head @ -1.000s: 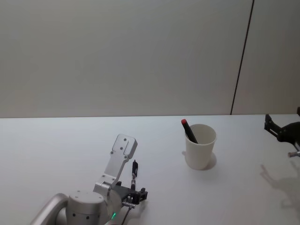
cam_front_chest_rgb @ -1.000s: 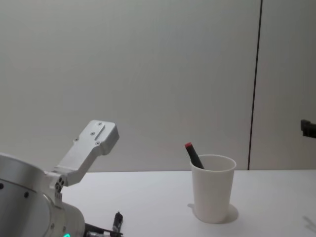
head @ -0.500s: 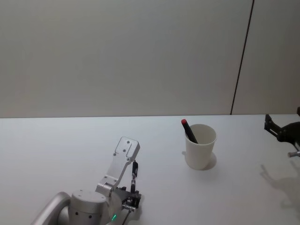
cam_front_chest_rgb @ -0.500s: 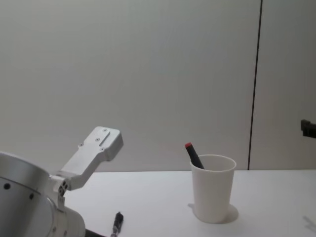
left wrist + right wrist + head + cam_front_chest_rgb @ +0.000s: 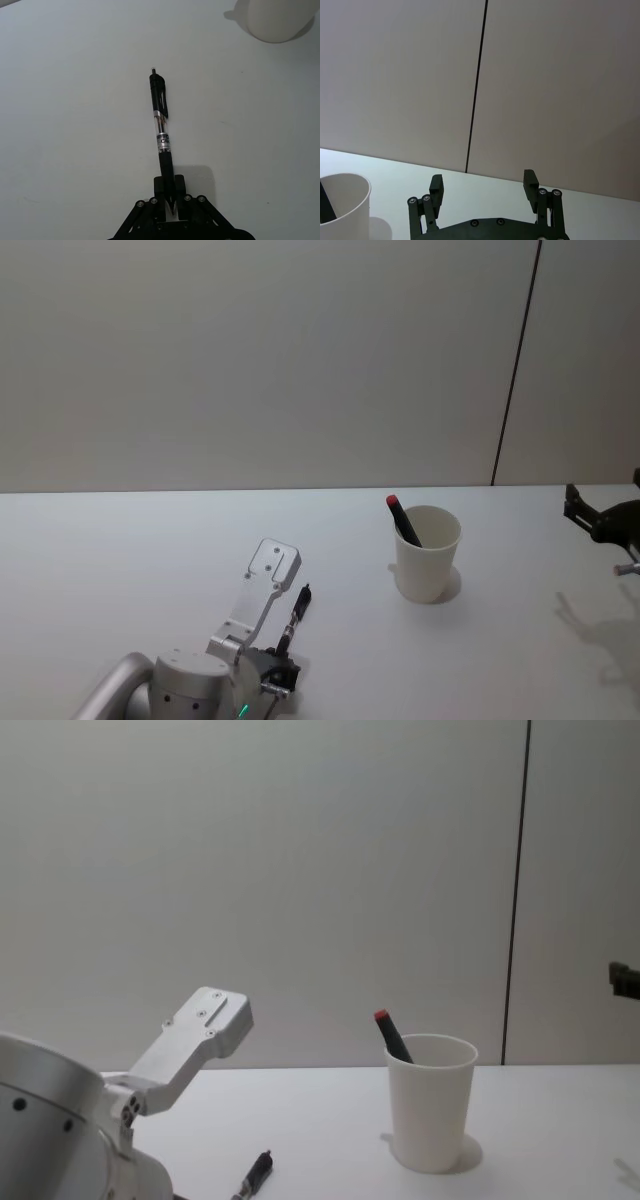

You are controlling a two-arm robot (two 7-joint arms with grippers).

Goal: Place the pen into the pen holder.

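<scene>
My left gripper (image 5: pixel 170 201) is shut on the writing end of a black pen (image 5: pixel 161 125), low over the white table near my body. The pen (image 5: pixel 295 617) slants forward and right, its clicker end towards the pen holder (image 5: pixel 427 560), a white paper cup standing well ahead and to the right. In the chest view the pen (image 5: pixel 257 1172) shows at the bottom, left of the pen holder (image 5: pixel 430 1105). A dark pen with a red cap (image 5: pixel 402 518) leans inside the cup. My right gripper (image 5: pixel 483 181) hangs open and parked at the far right (image 5: pixel 600 515).
The white table (image 5: pixel 120 560) stretches flat between the held pen and the cup. A pale wall with a dark vertical seam (image 5: pixel 515 370) stands behind the table. The left arm's white link (image 5: pixel 195 1040) rises at the left of the chest view.
The left gripper has drawn back towards my body with the pen. The pen has swung from nearly straight ahead to slanting right towards the cup. The right arm has not moved.
</scene>
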